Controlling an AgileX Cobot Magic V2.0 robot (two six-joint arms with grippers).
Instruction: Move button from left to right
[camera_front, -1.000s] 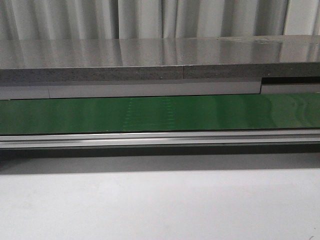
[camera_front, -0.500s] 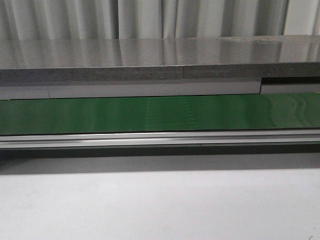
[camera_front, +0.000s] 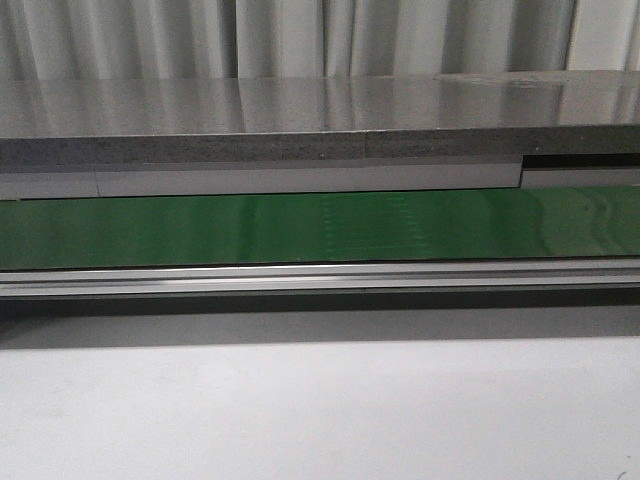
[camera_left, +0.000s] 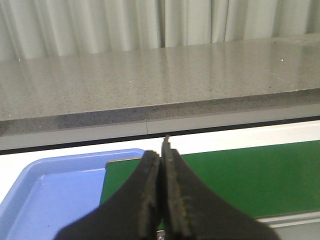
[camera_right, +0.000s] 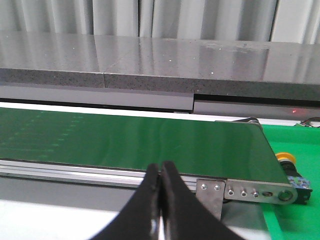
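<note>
Starting at the left, we see a blue tray (camera_left: 55, 195) at the left end of the green conveyor belt (camera_front: 320, 228), and what shows of it holds nothing. Our left pincer (camera_left: 161, 165) hangs over the seam where tray meets belt, its two dark fingers pressed flat together with nothing between them.

Moving along the middle, the belt runs bare across the front view, with a faint patch of pale marks (camera_front: 375, 222) on it. Behind it sits the long grey stone counter (camera_front: 300, 120), and in front of it the aluminium rail (camera_front: 320, 277) and the pale surface (camera_front: 320, 410). No arm shows in the front view at all.

On to the right: our right pincer (camera_right: 161, 172) is closed tight as well, empty, poised just in front of the rail. Past the belt's right end roller (camera_right: 285, 196) we spot the button (camera_right: 286, 159), its yellow-orange cap peeking up beside the belt's end over a green mat (camera_right: 295, 220); the body is mostly hidden.

Our read: the button already sits at the right, so the carry looks finished or a fresh cycle is about to begin. If the button needs grasping, the right pincer must first open, then swing out beyond the roller and come down around the cap.
</note>
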